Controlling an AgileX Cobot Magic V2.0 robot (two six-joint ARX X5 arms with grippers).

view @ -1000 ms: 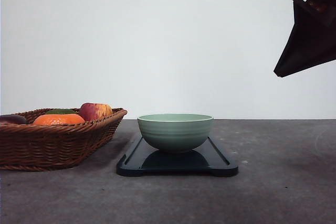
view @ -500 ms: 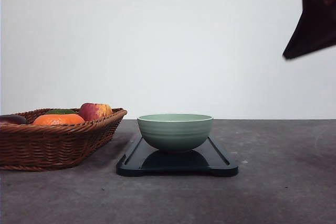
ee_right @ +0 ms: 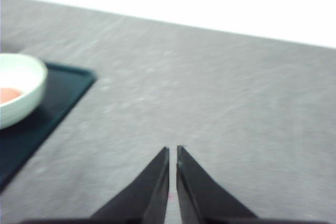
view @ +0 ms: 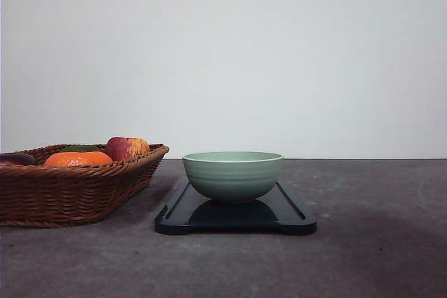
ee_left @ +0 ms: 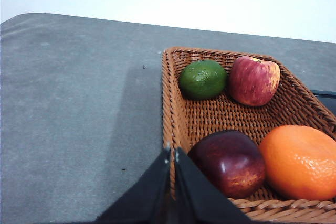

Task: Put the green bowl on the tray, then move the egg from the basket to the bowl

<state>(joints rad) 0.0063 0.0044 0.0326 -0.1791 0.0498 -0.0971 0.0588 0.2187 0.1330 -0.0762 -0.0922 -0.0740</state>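
Observation:
The green bowl (view: pixel 232 174) stands upright on the dark tray (view: pixel 290 218) in mid-table. In the right wrist view the bowl (ee_right: pixel 23 80) is blurred, and a pale orange-pink patch (ee_right: pixel 8 95) lies inside it; I cannot tell whether that is the egg. The wicker basket (view: pixel 70 193) sits to the left of the tray. My left gripper (ee_left: pixel 172 151) is shut and empty, hovering over the basket's (ee_left: pixel 170 108) near rim. My right gripper (ee_right: pixel 173 149) is shut and empty, over bare table to the right of the tray (ee_right: pixel 58 100).
The basket holds a green fruit (ee_left: pixel 202 79), a red apple (ee_left: pixel 254 80), a dark red fruit (ee_left: pixel 229 161) and an orange (ee_left: pixel 300 160). Grey tabletop spreads left of the basket and right of the tray. A white wall stands behind.
The right arm's dark shape at the upper right of the front view rose and left the frame. Bowl, tray and basket have not moved.

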